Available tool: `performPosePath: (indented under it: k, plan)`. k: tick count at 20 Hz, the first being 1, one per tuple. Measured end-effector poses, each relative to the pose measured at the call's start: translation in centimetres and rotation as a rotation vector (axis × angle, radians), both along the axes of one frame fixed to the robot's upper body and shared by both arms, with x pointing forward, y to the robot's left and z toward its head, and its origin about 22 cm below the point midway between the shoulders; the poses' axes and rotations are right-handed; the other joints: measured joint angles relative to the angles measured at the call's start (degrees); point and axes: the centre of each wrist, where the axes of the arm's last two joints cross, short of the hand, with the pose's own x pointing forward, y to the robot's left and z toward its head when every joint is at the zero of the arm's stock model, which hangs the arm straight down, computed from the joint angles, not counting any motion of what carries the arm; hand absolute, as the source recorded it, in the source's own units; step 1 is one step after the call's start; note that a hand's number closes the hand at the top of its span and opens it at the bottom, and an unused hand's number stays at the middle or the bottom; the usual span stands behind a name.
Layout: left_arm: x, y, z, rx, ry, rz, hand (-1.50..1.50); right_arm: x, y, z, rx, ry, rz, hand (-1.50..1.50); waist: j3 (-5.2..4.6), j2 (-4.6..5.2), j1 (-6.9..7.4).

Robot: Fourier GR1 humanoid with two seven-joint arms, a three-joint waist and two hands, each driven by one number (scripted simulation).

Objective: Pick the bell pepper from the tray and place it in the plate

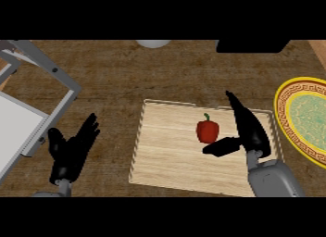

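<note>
The bell pepper (207,131) is red with a short green stem pointing toward 12 o'clock. It lies on the wooden tray (166,162), slightly toward 1 o'clock of the tray's centre, and is not lifted.

The right hand (247,132) is positioned at 3 o'clock of the pepper, just beside it. Its fingers (235,105) are straight and held together, extending toward 11 o'clock past the pepper's stem end. Its thumb (220,147) projects toward 9 o'clock and sits at 5 o'clock of the pepper, close under its lower end; contact cannot be confirmed. The hand is spread, with the pepper in the gap between thumb and fingers, and nothing is pinched. The grey right forearm (275,180) enters from 6 o'clock over the tray's lower right corner.

The plate (286,99), with a yellow patterned rim and a green centre, lies at 3 o'clock of the tray, near its right edge and cut off by the view's right border.

The left hand (70,150) rests at 9 o'clock of the tray, apart from it, on the dark brown counter (159,69). Its fingers are straight and relaxed, pointing toward 1 o'clock, holding nothing.

A grey framed structure (36,102) occupies the area at 9 to 10 o'clock of the view
</note>
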Motion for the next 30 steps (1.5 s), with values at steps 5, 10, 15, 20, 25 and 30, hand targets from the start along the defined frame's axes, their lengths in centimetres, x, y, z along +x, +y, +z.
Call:
performPosePath:
  k: [5, 10, 15, 20, 25, 30]
  plan:
    - [-0.5, -0.2, 0.6, -0.001, -0.004, -0.003, 0.00, 1.1, -0.2, -1.9, 0.000, 0.026, 0.021, -1.50, 0.00, 0.01, 0.08]
    - [-0.1, -0.3, -0.3, 0.000, -0.006, -0.007, 0.00, 1.6, 0.5, -3.2, -0.037, 0.056, 0.073, 1.50, -0.09, -0.05, 0.01]
    - [0.0, -0.1, -0.2, 0.003, -0.004, -0.005, 0.00, 1.9, 1.2, -3.5, -0.105, 0.018, 0.106, 1.50, -0.32, -0.34, -0.19]
    - [-0.2, 0.3, 0.0, -0.002, -0.001, -0.002, 0.00, 1.8, 2.0, -3.9, -0.148, -0.004, 0.114, 1.50, -0.22, -0.29, -0.11]
    - [0.0, 0.2, -0.2, -0.004, 0.005, 0.008, 0.00, -1.7, 5.1, -4.1, -0.292, -0.023, 0.092, 1.50, -0.36, -0.67, -0.67]
    - [-0.2, 0.4, -0.5, 0.004, 0.004, 0.011, 0.00, -5.8, 7.8, -3.5, -0.370, -0.174, 0.042, 1.50, -0.18, -0.49, -0.77]
